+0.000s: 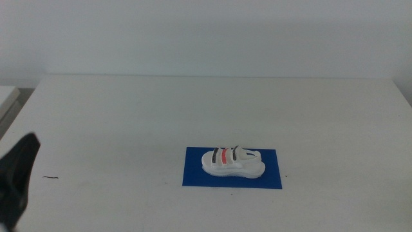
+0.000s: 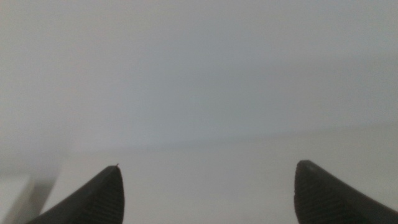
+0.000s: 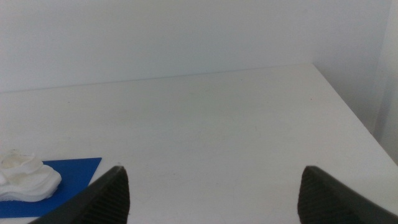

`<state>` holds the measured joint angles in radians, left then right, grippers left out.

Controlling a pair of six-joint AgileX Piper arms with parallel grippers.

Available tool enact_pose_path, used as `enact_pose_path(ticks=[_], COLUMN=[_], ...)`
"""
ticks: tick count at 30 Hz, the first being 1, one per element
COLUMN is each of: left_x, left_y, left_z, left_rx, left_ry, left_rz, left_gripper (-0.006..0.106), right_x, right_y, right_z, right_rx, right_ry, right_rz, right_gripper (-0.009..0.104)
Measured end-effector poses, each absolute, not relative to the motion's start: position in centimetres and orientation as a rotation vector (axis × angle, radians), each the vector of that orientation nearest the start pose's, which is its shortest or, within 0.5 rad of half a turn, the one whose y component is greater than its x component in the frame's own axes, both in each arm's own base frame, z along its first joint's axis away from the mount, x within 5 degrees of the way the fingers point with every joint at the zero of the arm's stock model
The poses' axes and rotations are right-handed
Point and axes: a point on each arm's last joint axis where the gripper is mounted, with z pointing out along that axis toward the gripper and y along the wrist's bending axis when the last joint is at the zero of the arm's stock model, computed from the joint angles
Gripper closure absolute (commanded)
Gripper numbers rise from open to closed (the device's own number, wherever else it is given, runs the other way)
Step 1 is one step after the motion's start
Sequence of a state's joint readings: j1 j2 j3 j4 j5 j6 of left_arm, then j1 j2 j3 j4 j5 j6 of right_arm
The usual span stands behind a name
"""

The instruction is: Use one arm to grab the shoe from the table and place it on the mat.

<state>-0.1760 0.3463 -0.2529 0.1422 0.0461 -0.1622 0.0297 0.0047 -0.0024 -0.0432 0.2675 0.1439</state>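
The white shoe [image 1: 233,161] with black and red straps lies on the deep-blue mat [image 1: 196,174] on the white table [image 1: 129,122], right of the table's middle. In the right wrist view one end of the shoe [image 3: 25,177] and a corner of the mat [image 3: 78,171] show beside my right gripper [image 3: 211,190], which is open, empty and well apart from them. My left gripper [image 2: 208,190] is open and empty; it sees only bare table and wall. Part of the left arm [image 1: 16,180] shows dark at the middle view's lower left edge.
A small dark mark [image 1: 50,178] lies on the table near the left arm. The table's far edge meets a pale wall [image 1: 206,38]. The table's right edge [image 3: 348,109] shows in the right wrist view.
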Motion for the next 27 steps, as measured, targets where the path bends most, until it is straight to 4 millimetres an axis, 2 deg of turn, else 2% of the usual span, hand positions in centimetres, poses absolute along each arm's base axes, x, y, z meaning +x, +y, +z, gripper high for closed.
enact_pose_path(ticks=[2,8,13,19,27], left_x=[7.8,6.4,5.7,5.7,5.7], left_y=[-1.3,-0.6,-0.5,-0.6,-0.6], left_z=[25.7,21.7,21.4,20.5,20.5], left_rx=[0.125,0.031,0.062,0.08,0.099], left_ry=[1.547,1.52,1.49,1.572,1.577], left_rz=[-0.144,-0.122,-0.079,-0.072,-0.051], left_gripper=[0.007,0.007,0.007,0.007,0.007], right_x=[5.5,5.5,5.5,5.5,5.5], right_y=[0.1,0.1,0.1,0.1,0.1], right_z=[19.0,19.0,19.0,19.0,19.0], right_rx=[0.072,0.072,0.072,0.072,0.072], right_ry=[1.752,1.752,1.752,1.752,1.752], right_rz=[0.086,0.086,0.086,0.086,0.086], right_gripper=[0.016,0.016,0.016,0.016,0.016])
